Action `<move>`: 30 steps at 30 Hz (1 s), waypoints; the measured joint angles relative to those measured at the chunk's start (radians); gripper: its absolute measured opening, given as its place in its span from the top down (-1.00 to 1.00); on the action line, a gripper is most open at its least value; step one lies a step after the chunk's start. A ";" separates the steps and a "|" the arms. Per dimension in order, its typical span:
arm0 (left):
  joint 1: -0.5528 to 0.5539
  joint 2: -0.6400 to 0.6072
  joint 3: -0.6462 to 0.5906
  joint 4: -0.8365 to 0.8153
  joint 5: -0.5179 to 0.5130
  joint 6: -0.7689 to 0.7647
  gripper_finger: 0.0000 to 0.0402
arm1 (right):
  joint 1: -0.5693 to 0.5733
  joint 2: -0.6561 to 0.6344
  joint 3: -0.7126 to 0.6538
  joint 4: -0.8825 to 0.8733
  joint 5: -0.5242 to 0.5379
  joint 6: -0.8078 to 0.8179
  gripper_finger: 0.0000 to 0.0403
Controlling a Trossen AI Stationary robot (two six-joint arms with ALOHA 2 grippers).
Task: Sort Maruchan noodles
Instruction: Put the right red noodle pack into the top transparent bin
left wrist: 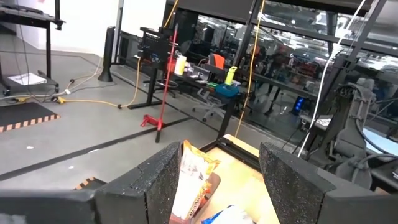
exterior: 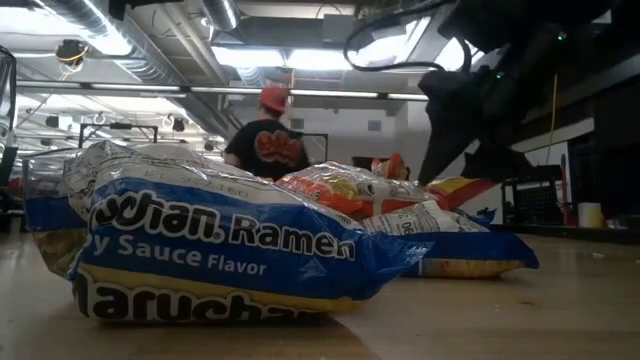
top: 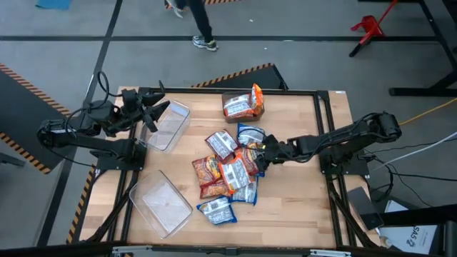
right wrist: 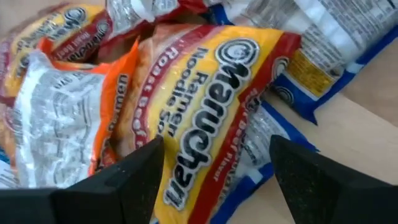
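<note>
Right now my right gripper [top: 265,152] sits at the right side of the heap of Maruchan noodles [top: 228,171] in the middle of the table [top: 300,207]. Its jaws stand fairly wide and hold nothing. Through the right wrist camera I see both fingers [right wrist: 124,177] spread either side of a red-and-yellow packet [right wrist: 211,106], just above it, though I cannot tell whether they touch it. An orange-and-white packet [right wrist: 62,118] lies just beside that one, and blue-and-white packets [right wrist: 323,56] sit at the heap's edge.

My left gripper [top: 153,111] hangs over the clear bin [top: 175,121] near the table's far left corner, jaws wide and empty. A second clear bin [top: 161,203] lies near the front left corner. A third bin [top: 243,107] at the far edge holds a few packets, one standing upright.

Beyond the table, a person [exterior: 268,145] stands in the room.
</note>
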 joint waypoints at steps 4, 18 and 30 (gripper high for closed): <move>0.000 0.000 0.000 -0.009 -0.001 0.000 -0.06 | 0.000 0.000 0.000 0.041 -0.006 -0.007 -0.37; 0.000 0.000 0.000 -0.026 -0.025 -0.001 -0.06 | 0.000 0.111 0.043 0.098 -0.022 -0.001 0.03; 0.000 0.000 0.000 -0.027 -0.027 0.001 -0.06 | -0.046 0.108 0.175 -0.071 -0.021 -0.010 0.87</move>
